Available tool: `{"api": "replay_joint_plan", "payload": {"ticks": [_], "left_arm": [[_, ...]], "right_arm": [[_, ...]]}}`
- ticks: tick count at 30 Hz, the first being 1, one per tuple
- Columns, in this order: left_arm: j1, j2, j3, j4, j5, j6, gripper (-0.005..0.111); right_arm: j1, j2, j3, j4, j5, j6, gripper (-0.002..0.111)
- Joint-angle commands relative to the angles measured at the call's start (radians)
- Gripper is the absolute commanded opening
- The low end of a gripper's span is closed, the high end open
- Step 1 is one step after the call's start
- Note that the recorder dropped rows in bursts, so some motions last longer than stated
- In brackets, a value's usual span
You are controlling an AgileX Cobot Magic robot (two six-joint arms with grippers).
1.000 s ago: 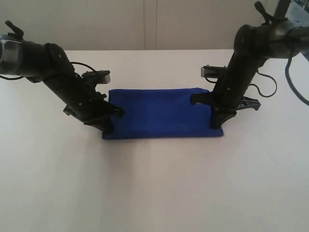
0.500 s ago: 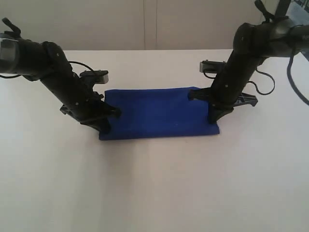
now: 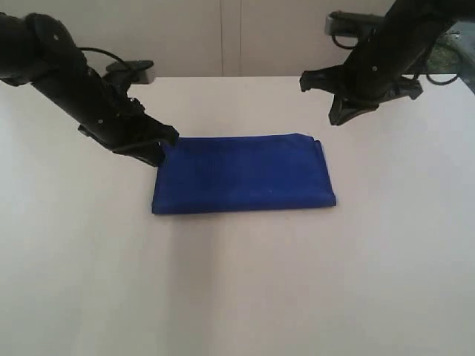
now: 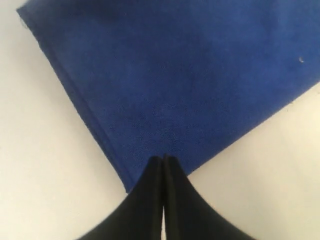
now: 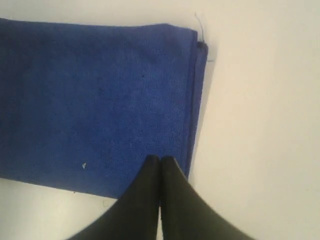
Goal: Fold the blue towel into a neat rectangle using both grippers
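Note:
The blue towel (image 3: 241, 174) lies flat on the white table (image 3: 237, 289) as a folded rectangle, layered edges showing on its right side. My left gripper (image 3: 158, 156) hovers at the towel's back-left corner, shut with nothing in it. In the left wrist view the black fingers (image 4: 163, 160) meet over the towel (image 4: 175, 75) near a corner. My right gripper (image 3: 335, 119) hangs above and behind the towel's back-right corner, apart from it and shut. Seen from the right wrist, the closed gripper (image 5: 160, 159) hangs over the towel's (image 5: 95, 100) folded side edge.
A pale wall (image 3: 223, 37) rises behind the table's back edge. Bare white tabletop surrounds the towel on all sides. A loose thread (image 5: 200, 25) sticks out at one towel corner.
Both grippers have lifted off the towel's front corners and pulled toward the back. The right one rose much higher. The towel stays folded where it lay.

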Motion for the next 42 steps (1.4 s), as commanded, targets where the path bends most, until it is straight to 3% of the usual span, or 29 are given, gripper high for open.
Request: {"api": "replay_joint_plan", "payload": {"ticks": [1, 7, 13, 21, 30, 35, 42], "left_arm": [[0.061, -0.101, 0.008, 0.011, 0.045, -0.071, 0.000], [0.189, -0.195, 0.042, 0.053, 0.184, -0.114, 0.000], [0.278, -0.373, 0.168, 0.083, 0.187, -0.114, 0.000], [0.281, -0.692, 0.414, 0.156, 0.031, -0.114, 0.000], [0.281, -1.040, 0.636, 0.165, -0.089, -0.084, 0.000], [0.281, -1.120, 0.661, 0.165, -0.031, -0.080, 0.000], [0.281, -1.132, 0.661, 0.165, -0.027, -0.080, 0.000]], "right_arm": [[-0.002, -0.105, 0.078, -0.067, -0.038, 0.018, 0.000], [-0.034, -0.211, 0.223, -0.093, -0.074, 0.048, 0.000], [-0.049, -0.429, 0.370, -0.126, -0.176, 0.048, 0.000], [-0.049, -0.820, 0.609, -0.155, -0.328, 0.046, 0.000], [-0.049, -1.230, 0.868, -0.157, -0.361, -0.022, 0.000], [-0.049, -1.371, 0.980, -0.168, -0.419, -0.022, 0.000], [-0.049, -1.462, 0.987, -0.168, -0.386, -0.022, 0.000]]}}
